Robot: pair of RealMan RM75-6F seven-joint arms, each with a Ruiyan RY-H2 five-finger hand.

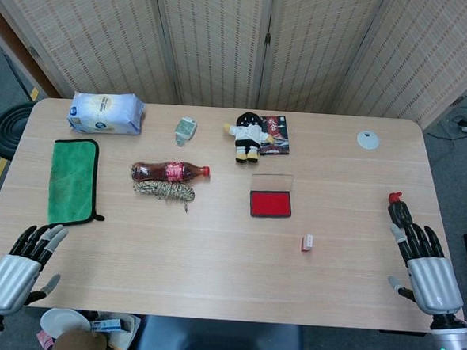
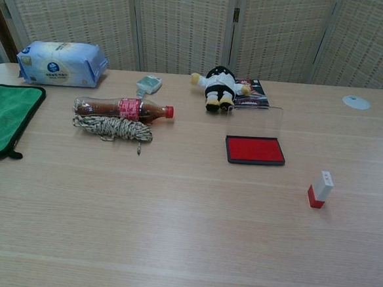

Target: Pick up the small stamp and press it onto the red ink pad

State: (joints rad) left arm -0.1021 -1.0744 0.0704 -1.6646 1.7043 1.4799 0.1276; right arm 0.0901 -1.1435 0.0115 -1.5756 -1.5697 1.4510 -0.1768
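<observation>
Small white stamp with a red base [image 2: 320, 188]: block-shaped, standing upright toward the table's near right corner, just beside the open red ink pad in its black tray [image 2: 255, 150], clear lid raised behind. Right hand [image 1: 423, 262], metal palm, dark fingers, is hovering at the right edge, fingers apart, holding nothing; left hand [image 1: 22, 262] is hovering likewise at the near left corner. Risk, judged: the light, narrow stamp tipping or skidding across smooth laminate wood under broad fingertips; an off-centre press shifting the shallow pad.
</observation>
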